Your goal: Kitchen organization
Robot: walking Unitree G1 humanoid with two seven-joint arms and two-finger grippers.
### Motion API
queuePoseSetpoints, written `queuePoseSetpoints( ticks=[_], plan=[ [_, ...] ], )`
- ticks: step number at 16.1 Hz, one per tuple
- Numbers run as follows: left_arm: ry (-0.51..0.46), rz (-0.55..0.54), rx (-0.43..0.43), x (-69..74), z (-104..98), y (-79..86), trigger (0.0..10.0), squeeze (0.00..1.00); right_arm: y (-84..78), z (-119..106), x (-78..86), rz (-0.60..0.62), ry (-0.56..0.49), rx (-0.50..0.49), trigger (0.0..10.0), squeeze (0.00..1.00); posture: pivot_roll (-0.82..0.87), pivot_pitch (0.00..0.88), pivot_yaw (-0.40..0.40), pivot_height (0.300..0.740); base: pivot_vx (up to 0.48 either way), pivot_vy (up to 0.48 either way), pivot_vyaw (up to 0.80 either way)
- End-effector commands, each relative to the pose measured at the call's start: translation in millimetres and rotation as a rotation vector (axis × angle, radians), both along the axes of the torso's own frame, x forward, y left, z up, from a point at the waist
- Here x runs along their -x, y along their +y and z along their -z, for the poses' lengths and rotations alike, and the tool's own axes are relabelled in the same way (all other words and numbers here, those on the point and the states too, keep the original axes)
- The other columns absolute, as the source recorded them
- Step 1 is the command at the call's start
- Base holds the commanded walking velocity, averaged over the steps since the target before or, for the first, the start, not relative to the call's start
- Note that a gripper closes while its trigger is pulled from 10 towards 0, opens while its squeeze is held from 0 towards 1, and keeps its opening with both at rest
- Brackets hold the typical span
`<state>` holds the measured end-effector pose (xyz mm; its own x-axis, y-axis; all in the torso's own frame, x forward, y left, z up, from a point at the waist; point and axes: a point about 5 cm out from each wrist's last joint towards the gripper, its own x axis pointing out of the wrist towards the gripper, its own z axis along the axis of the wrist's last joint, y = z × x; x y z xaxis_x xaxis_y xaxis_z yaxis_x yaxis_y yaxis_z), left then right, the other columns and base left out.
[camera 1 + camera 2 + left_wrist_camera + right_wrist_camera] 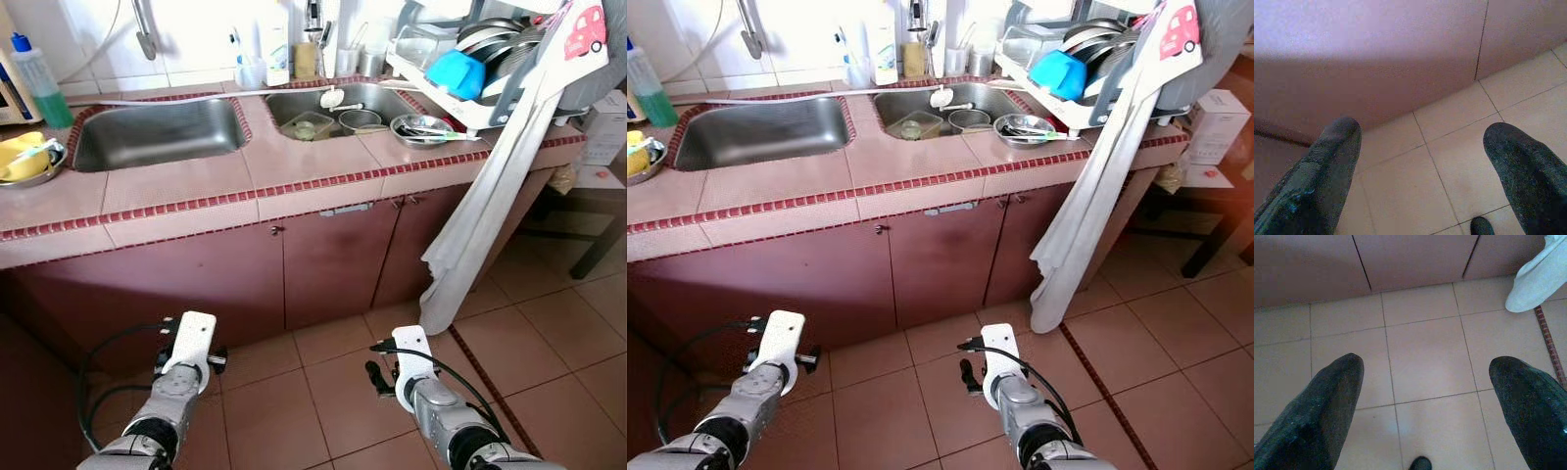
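Where the tiled floor (323, 392) meets the dark red cabinet doors (323, 264), a pink-tiled counter (186, 196) with a red mosaic edge runs across the head views. Two steel sinks are set into it: the left sink (157, 132) holds nothing, while the right sink (338, 108) holds a clear container, a steel pot and a white ladle. A white cloth (485, 206) hangs from the right end of the counter down almost to the floor. Above it a white dish rack (460, 88) carries plates and a blue bowl (456, 73). A steel bowl of cutlery (421, 129) sits on the counter just beside the right sink. At the far left edge of the counter a bowl holds something yellow (24, 159), near a green bottle (41, 83). Smaller bottles and cups stand along the back wall between the sinks. The left hand (1420, 161) hangs low before the cabinets, fingers spread wide with nothing between them. The right hand (1425, 396) hangs likewise over the floor tiles, fingers apart and holding nothing.
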<state>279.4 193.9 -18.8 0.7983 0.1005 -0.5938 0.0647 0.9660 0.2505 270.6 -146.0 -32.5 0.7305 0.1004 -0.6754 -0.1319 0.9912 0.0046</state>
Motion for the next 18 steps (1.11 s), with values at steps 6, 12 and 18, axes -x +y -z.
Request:
queuePoseSetpoints(
  ticks=[6,12,18],
  plan=[
    [0.004,0.097,0.098,-3.8,-1,-23.0,10.0,0.00,-61.1,24,46.1,0.198,0.053,0.006,10.0,0.00,0.05,0.000,0.058,0.740,0.000,0.000,0.00],
    [0.019,0.140,0.064,-2.8,-2,-9.3,10.0,0.00,-67.8,55,108.6,0.331,0.188,-0.020,10.0,0.00,0.08,0.000,0.127,0.740,0.000,0.000,0.00],
    [0.050,0.185,0.012,1.1,-2,6.8,10.0,0.00,-58.3,61,120.3,0.353,0.205,-0.022,10.0,0.00,0.07,0.000,0.189,0.740,0.000,0.000,0.00]
  ],
)
